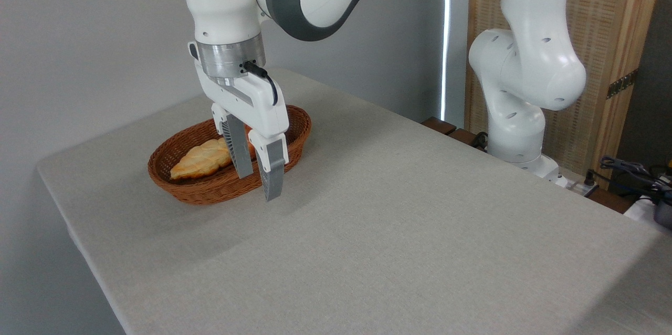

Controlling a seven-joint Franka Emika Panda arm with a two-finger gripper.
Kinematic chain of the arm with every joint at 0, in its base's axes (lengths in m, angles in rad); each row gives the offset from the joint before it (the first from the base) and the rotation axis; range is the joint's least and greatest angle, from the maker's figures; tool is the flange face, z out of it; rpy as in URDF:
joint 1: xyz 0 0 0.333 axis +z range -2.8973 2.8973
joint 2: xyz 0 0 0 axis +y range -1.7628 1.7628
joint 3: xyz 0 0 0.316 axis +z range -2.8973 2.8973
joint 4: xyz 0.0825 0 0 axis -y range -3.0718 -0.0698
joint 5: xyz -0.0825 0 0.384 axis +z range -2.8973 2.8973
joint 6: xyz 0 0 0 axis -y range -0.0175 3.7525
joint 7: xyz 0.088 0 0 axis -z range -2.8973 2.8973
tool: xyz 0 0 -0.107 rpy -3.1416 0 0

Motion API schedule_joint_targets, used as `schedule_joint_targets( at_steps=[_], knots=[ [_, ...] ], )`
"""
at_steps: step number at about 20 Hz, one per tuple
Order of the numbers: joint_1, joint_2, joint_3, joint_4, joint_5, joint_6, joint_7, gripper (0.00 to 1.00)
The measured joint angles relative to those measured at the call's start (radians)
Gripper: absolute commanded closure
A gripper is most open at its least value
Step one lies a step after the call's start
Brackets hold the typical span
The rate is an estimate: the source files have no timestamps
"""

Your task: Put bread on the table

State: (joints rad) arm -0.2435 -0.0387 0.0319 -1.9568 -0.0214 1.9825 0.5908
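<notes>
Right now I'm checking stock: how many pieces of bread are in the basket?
1 shows plainly: a pale braided pastry lying in the wicker basket, left of the gripper. An orange sliver between the fingers may be another; it's mostly hidden.

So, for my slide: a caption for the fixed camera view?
Open two-finger gripper hangs in front of brown oval wicker basket holding pale braided pastry.

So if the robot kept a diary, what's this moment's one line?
gripper: open, empty, in front of basket | bun: mostly hidden behind fingers | pastry: in basket | table: no bread yet
</notes>
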Motion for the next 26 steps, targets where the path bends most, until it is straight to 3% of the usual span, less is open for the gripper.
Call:
schedule_joint_targets(
  at_steps=[3, 12, 18, 26],
  knots=[
    [-0.01, -0.01, -0.007, 0.006, -0.091, 0.018, 0.0, 0.0],
    [-0.031, -0.024, -0.173, 0.006, -0.21, 0.023, -0.011, 0.0],
    [-0.034, 0.0, -0.269, -0.003, -0.221, 0.023, -0.023, 0.0],
    [-0.034, 0.05, -0.312, -0.012, -0.198, 0.023, -0.023, 0.0]
  ],
)
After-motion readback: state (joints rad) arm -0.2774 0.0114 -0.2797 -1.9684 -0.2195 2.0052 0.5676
